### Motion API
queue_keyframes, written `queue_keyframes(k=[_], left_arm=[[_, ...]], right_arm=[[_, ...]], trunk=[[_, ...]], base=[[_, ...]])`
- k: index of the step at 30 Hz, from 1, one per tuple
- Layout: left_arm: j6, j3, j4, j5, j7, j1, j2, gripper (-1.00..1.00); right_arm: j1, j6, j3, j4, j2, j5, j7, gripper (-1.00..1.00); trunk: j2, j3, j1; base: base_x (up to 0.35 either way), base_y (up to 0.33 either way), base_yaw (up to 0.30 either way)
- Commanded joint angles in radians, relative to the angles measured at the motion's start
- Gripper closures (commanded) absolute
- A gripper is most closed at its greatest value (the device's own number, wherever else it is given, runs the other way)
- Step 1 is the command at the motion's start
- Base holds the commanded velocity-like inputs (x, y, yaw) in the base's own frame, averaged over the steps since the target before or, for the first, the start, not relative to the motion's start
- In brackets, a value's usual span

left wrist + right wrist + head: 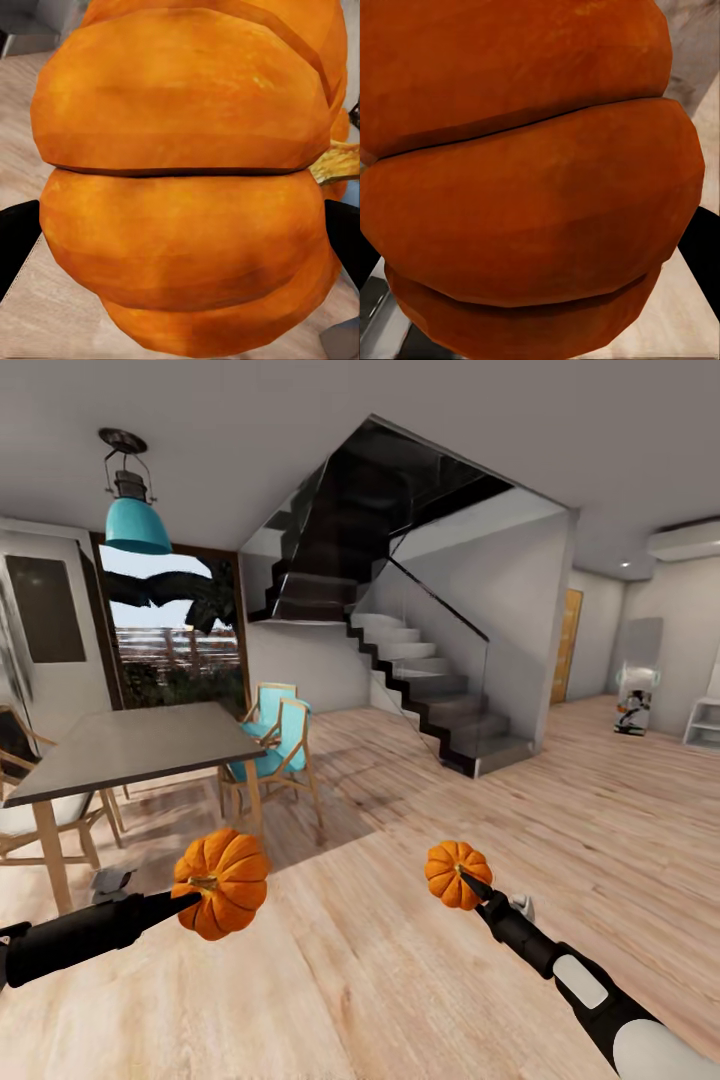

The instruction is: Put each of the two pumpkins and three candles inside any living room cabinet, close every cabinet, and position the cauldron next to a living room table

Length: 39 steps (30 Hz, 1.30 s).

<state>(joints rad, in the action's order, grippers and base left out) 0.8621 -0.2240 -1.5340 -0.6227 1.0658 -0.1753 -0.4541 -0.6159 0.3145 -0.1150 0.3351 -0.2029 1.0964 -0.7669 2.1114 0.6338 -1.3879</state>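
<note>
while each pair of jaws pinched its load, the left gripper (192, 897) held one bright-orange ribbed pumpkin (221, 883) and the right gripper (470, 882) the other pumpkin (456, 873), both carried clear above the pale wooden plank floor (400, 960). a grey-topped dining table (130, 745) with teal chairs (275, 745) stood to the left, a staircase (420, 680) ahead. good practice would likely have been steady transit, both grips firm, until a cabinet appeared.
</note>
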Motion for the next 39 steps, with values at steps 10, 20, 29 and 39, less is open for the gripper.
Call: queue_keyframes(k=[10,20,29,39], left_arm=[[0.008,-0.016,0.0,-0.011,0.0,-0.001,0.0,1.0],[0.008,-0.018,0.0,-0.01,0.0,-0.001,0.0,1.0],[0.008,-0.018,0.0,-0.009,0.0,-0.001,0.0,1.0],[0.009,-0.018,0.0,-0.008,0.0,-0.001,0.0,1.0]], right_arm=[[-0.001,0.008,-0.003,0.001,-0.001,0.014,0.013,1.0],[-0.001,0.008,-0.004,0.001,-0.001,0.014,0.017,1.0],[-0.001,0.008,-0.003,0.002,-0.001,-0.014,0.06,1.0],[-0.001,-0.029,-0.002,0.003,-0.001,-0.017,0.062,1.0]], trunk=[[-0.048,-0.021,0.027],[-0.118,-0.045,0.066],[-0.181,-0.063,0.1],[-0.251,-0.093,0.138]], base=[[-0.012,0.005,0.29],[0.0,0.0,0.253],[0.0,0.0,0.2],[0.0,0.0,0.026]])
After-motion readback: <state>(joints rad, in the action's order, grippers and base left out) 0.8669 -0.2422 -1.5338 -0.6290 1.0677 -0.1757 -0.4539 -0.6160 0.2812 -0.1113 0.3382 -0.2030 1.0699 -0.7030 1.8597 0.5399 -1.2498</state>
